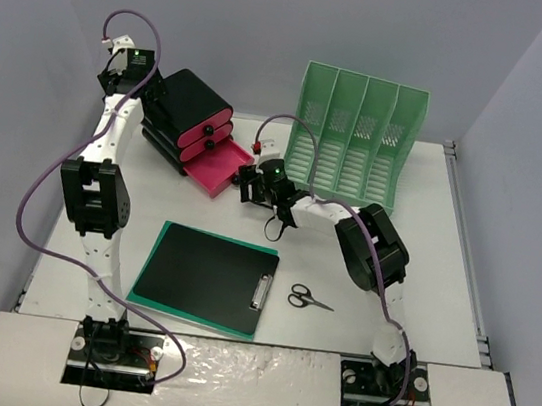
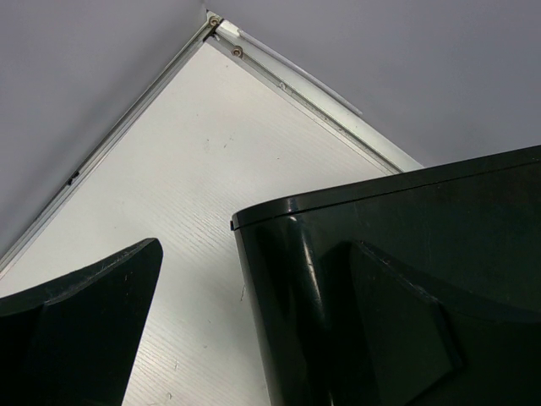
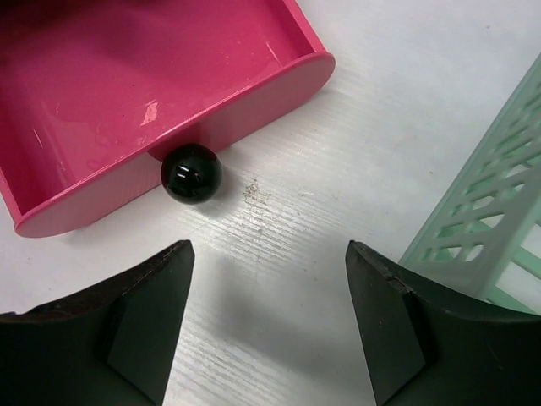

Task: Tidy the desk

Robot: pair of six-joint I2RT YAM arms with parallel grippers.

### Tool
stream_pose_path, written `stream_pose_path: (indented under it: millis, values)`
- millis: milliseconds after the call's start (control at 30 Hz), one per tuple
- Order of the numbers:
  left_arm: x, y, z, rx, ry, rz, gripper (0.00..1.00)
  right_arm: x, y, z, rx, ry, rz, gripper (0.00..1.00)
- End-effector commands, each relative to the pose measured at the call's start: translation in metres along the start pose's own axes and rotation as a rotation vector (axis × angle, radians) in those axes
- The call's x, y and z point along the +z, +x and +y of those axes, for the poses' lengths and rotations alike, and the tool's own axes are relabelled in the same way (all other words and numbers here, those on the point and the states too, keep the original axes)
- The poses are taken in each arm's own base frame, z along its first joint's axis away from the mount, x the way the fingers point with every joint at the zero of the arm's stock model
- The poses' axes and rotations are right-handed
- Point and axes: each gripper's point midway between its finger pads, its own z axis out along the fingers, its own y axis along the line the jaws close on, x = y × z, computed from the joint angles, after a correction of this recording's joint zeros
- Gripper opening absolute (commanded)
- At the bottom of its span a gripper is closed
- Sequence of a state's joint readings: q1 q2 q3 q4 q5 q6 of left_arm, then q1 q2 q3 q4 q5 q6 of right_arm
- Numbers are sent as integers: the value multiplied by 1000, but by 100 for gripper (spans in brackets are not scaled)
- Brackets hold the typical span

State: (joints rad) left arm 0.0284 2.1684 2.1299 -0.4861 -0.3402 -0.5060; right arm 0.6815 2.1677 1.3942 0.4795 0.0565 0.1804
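Note:
The white desk (image 1: 431,286) carries a black drawer unit (image 1: 185,108) with pink drawers at the back left. Its lowest pink drawer (image 1: 221,170) is pulled out. My right gripper (image 1: 253,188) hovers open just in front of that drawer. In the right wrist view the drawer (image 3: 127,85) looks empty, and its black knob (image 3: 191,172) sits a little beyond and left of my right gripper (image 3: 269,262). My left gripper (image 1: 147,95) is open at the unit's back-left corner. In the left wrist view that gripper (image 2: 254,254) has the unit's black corner (image 2: 397,211) showing between its fingers.
A mint-green file rack (image 1: 356,134) stands at the back right, close beside the right gripper. A black clipboard (image 1: 209,273) lies on a green pad at the front centre, with small scissors (image 1: 309,297) to its right. The desk's far-left corner rail (image 2: 221,25) shows beyond the left gripper.

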Motion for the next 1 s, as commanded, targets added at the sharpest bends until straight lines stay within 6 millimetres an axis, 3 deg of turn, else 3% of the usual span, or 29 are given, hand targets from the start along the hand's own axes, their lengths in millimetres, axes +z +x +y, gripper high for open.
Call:
stream_pose_path:
  millis: [0, 133, 267, 400, 667, 867, 967]
  values:
    - [-3, 46, 33, 120, -83, 167, 90, -27, -59, 5, -7, -6, -124, 69]
    - [-3, 45, 33, 122, -83, 163, 90, -33, -78, 33, -30, -75, -124, 67]
    - [-1, 48, 34, 119, -84, 171, 90, -56, -81, 70, -99, -97, -83, 66]
    - [0, 54, 34, 118, -84, 181, 90, -87, -80, 75, -82, -88, -29, 65]
    - [2, 60, 33, 108, -82, 189, 90, -176, -56, 20, -18, 120, 127, 60]
    - [1, 59, 28, 105, -71, 190, 90, -215, -13, -3, 59, 221, 271, 56]
    - [0, 56, 26, 100, -64, 186, 90, -228, 28, -10, 75, 246, 376, 51]
